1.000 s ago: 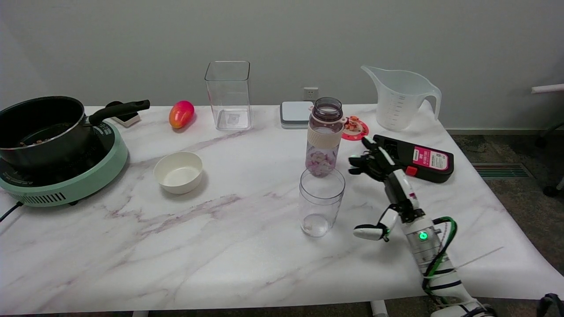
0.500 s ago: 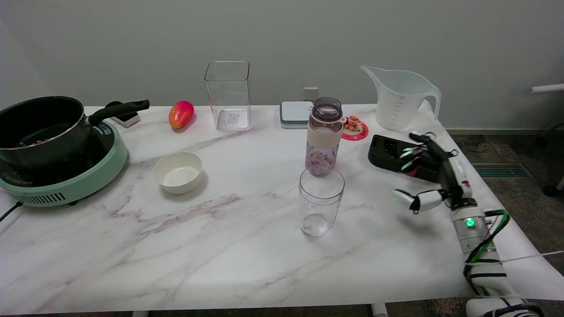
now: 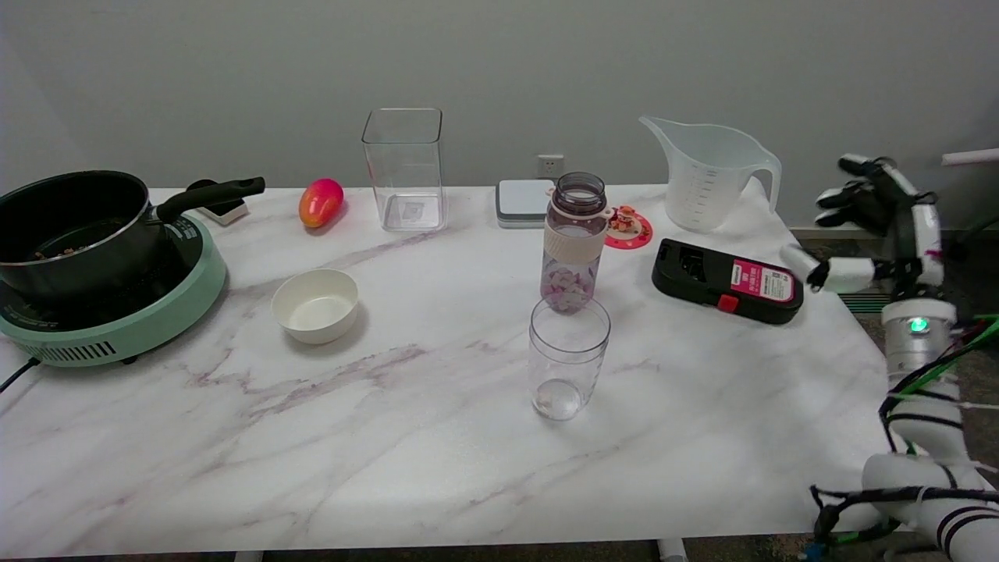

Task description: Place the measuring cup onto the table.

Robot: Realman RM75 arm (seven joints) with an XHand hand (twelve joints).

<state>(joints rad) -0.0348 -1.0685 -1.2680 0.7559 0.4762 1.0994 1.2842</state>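
Note:
The clear measuring cup (image 3: 568, 357) stands upright and empty on the marble table (image 3: 406, 437), a little right of centre, just in front of a bottle. My right hand (image 3: 878, 222) hangs in the air beyond the table's right edge, far to the right of the cup. Its fingers are spread and hold nothing. The thumb points left toward a black device.
A purple-tinted bottle (image 3: 574, 242) with pink bits stands right behind the cup. A black device with a red label (image 3: 727, 281) lies to the right, and a large graduated jug (image 3: 709, 173) stands at the back right. Further left are a white bowl (image 3: 315, 304), a square clear container (image 3: 404, 168), a mango (image 3: 321, 201) and a pot on a green cooker (image 3: 101, 257).
My right hand has drawn away from beside the cup, moving right and up past the black device to beyond the table's edge. The cup stays where it stood.

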